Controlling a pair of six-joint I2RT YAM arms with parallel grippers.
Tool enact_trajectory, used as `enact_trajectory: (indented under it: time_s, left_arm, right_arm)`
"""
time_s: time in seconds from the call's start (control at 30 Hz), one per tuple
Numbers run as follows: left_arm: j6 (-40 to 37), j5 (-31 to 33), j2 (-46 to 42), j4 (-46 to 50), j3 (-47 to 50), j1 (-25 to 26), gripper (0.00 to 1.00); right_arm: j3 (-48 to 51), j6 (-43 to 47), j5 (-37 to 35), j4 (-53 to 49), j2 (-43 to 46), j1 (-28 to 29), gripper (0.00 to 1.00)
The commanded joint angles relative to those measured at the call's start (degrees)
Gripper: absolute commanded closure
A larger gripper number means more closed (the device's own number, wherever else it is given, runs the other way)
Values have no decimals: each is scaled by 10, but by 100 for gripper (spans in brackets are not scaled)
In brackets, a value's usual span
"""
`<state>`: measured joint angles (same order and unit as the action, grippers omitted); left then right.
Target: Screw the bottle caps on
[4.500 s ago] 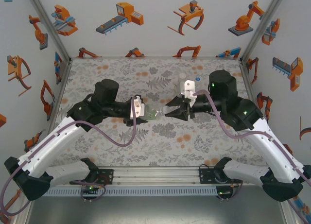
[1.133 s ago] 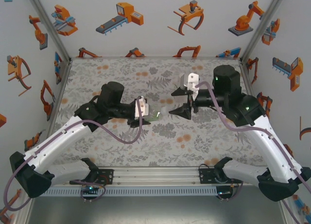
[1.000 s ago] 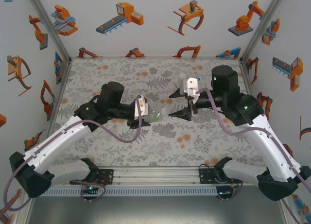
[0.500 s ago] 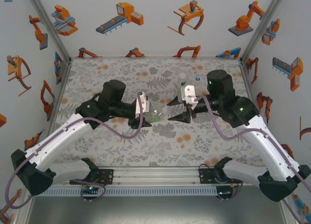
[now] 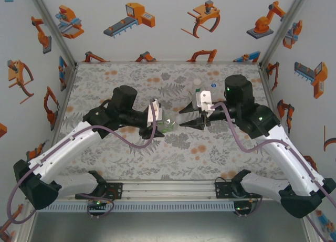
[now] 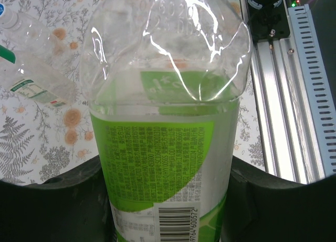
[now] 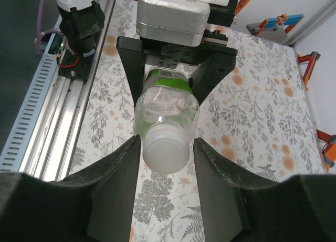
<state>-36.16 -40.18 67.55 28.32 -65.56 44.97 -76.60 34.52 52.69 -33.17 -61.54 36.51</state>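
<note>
Left claw (image 7: 172,74) is pinching the bottle (image 6: 165,163) sideways, and right claw (image 5: 182,118) sits spread around its white cap (image 7: 165,150). If it closes off-centre, I'd bet the cap cross-threads or the bottle twists loose.

White arm shells (image 5: 63,154), black joints (image 5: 124,99), purple looping cables (image 5: 127,146), green status lights (image 5: 259,117); left gripper (image 5: 160,127) and right gripper (image 5: 181,119) black, angular-fingered

The held bottle (image 6: 163,163) carried a green label (image 6: 157,153) whose dense small print was too fine to read. Under its barcode (image 6: 181,221) the digits seemed to read 9764 600572. Embossed figures on its clear shoulder and the standing bottle's white label (image 6: 32,90) stayed illegible.
</note>
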Motion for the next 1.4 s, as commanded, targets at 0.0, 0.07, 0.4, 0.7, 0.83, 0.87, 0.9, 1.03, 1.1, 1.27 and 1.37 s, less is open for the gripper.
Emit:
enact_trajectory:
  time_s: [0.0,0.07,0.4,0.7,0.83,0.87,0.9,1.03,1.1,1.27,1.37]
  left_arm:
    - [-5,-20,2,9,-17,2,100]
    - [-6,-19,2,10,-16,2,100]
    - [-11,-13,-3,-16,-1,2,100]
    - [2,43,-8,-117,41,1,100]
    - [7,73,-3,-158,55,1,100]
    - [9,81,-1,-169,58,1,100]
    - [11,89,2,-181,62,1,100]
    - [14,119,10,-212,70,1,100]
    - [14,137,14,-221,71,1,100]
    - [11,168,22,-225,69,2,100]
    - [5,165,22,-222,74,1,100]
  right_arm:
    - [3,-6,1,9,7,4,57]
    - [2,-7,0,7,7,4,59]
    - [14,-89,-16,39,10,4,85]
    - [93,-418,-164,162,34,6,100]
    - [133,-558,-266,193,58,9,100]
    - [137,-595,-295,187,61,9,100]
    - [141,-627,-323,175,64,9,100]
    - [137,-759,-412,108,60,10,100]
    - [132,-833,-432,74,50,9,100]
    - [131,-998,-421,53,24,10,100]
    - [140,-1042,-403,105,19,10,100]
